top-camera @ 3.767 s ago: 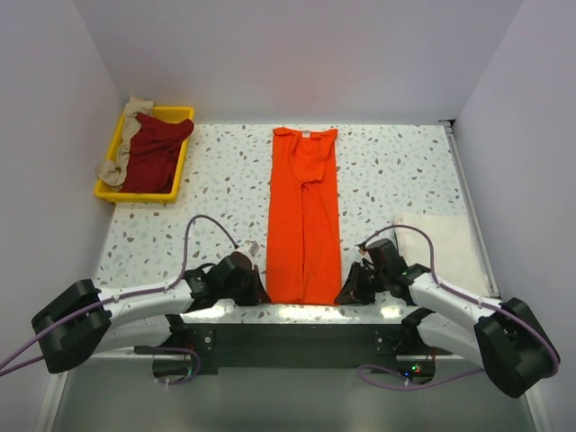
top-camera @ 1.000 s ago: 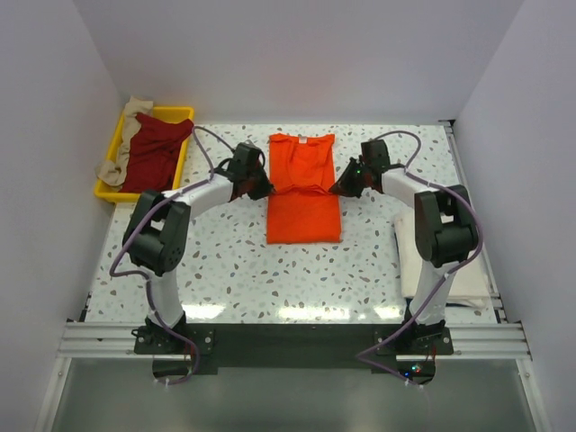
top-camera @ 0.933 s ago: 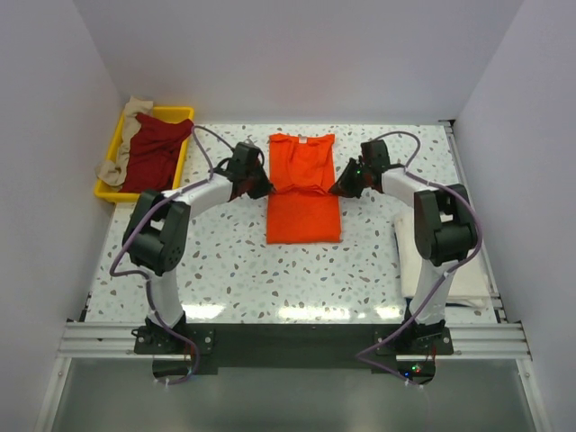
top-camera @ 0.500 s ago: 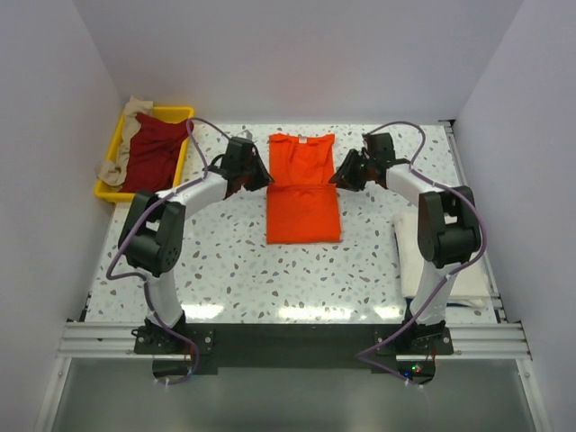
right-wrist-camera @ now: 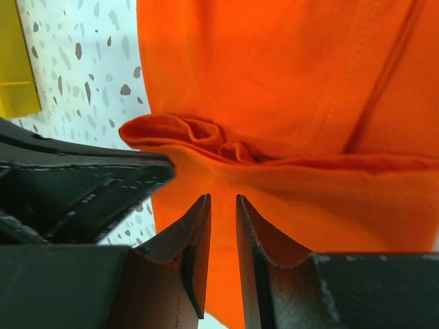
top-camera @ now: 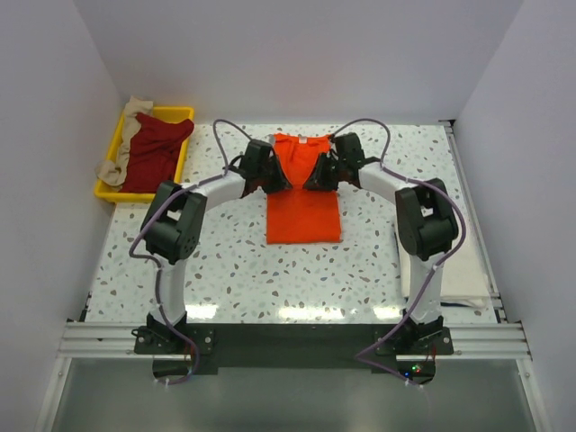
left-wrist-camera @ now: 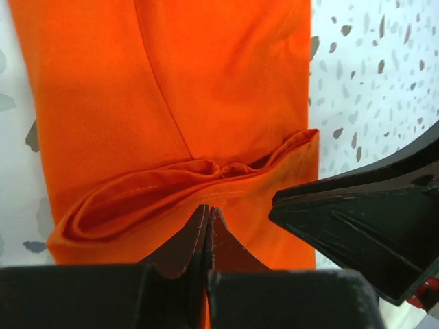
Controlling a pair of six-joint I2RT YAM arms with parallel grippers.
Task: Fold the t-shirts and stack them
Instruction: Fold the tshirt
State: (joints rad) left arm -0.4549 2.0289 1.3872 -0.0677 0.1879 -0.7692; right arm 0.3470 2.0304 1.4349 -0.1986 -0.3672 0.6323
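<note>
The bright orange t-shirt (top-camera: 303, 202) lies on the table's far middle, its near half folded up over itself, with the small white tag (top-camera: 304, 135) at the collar. My left gripper (top-camera: 273, 180) is shut and empty over the fold's bunched edge (left-wrist-camera: 199, 171). My right gripper (top-camera: 315, 176) faces it from the right, its jaws a narrow gap apart above the cloth (right-wrist-camera: 288, 82). A dark red t-shirt (top-camera: 155, 151) and a beige one (top-camera: 124, 126) lie in the tray. A cream-white shirt (top-camera: 450, 247) lies flat at the right.
The yellow plastic tray (top-camera: 176, 114) stands at the back left corner. Grey walls close in the back and both sides. Both arms arch over the table from the near rail (top-camera: 288, 337). Each gripper's dark body shows in the other's wrist view.
The shirt's near half has been folded up onto its far half. In the last second both grippers moved inward from the shirt's side edges onto its middle.
</note>
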